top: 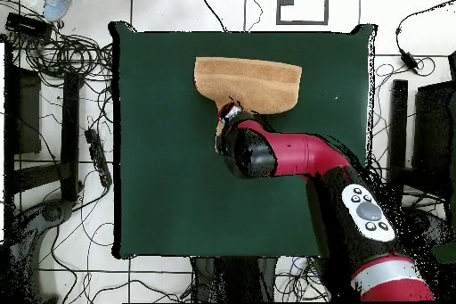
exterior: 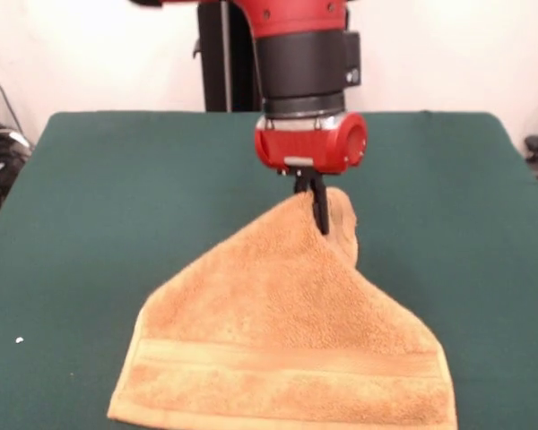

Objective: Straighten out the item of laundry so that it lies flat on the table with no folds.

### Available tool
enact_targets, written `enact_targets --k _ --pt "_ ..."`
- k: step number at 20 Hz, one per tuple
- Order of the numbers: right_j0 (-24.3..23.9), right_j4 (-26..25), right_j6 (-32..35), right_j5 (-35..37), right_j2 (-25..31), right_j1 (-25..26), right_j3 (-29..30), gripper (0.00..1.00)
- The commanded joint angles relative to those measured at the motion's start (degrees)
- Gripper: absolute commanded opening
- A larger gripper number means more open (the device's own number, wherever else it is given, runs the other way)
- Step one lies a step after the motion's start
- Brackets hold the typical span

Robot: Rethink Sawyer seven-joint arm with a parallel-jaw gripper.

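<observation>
The towel (exterior: 287,340) lies toward one long edge of the green worktop (exterior: 90,197), the edge farthest from the robot's base, roughly midway along it. One edge with a woven ribbed band rests flat on the cloth; the opposite side is drawn up into a peak, so the fabric forms a tent-like triangle rising toward the arm. At that peak the tool (exterior: 319,208) is clenched on the towel, its dark fingers (exterior: 321,213) pinching a bunched fold of terry just below the red wrist housing. A flap of cloth hangs over on one side of the pinch. In the overhead view the arm (top: 303,153) reaches across from the base and the wrist covers the pinched point, with the flat part of the towel spreading beyond it.

The towel looks light, soft and limp: it will drape and follow wherever the pinch goes, with no stiffness to hold a shape. The terry pile should give good friction, both in the grip and against the worktop cloth, so the resting edge probably stays anchored while the raised part is drawn out. A corner or the ribbed band, being firmer, seems the best place to hold; a pinch in the middle would only gather more folds.
</observation>
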Motion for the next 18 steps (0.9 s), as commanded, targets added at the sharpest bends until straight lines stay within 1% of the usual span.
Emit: enact_targets --k 1,9,15,18 --pt "5.9 6.2 10.2 6.0 -4.9 -2.6 4.8 0.00" --pt "7.7 11.9 10.6 6.9 -6.4 -4.6 8.3 0.00" --pt "10.3 15.2 11.0 7.9 -10.0 -4.3 8.1 0.00" --pt "9.9 16.6 9.9 8.7 -9.8 -4.4 8.5 0.00"
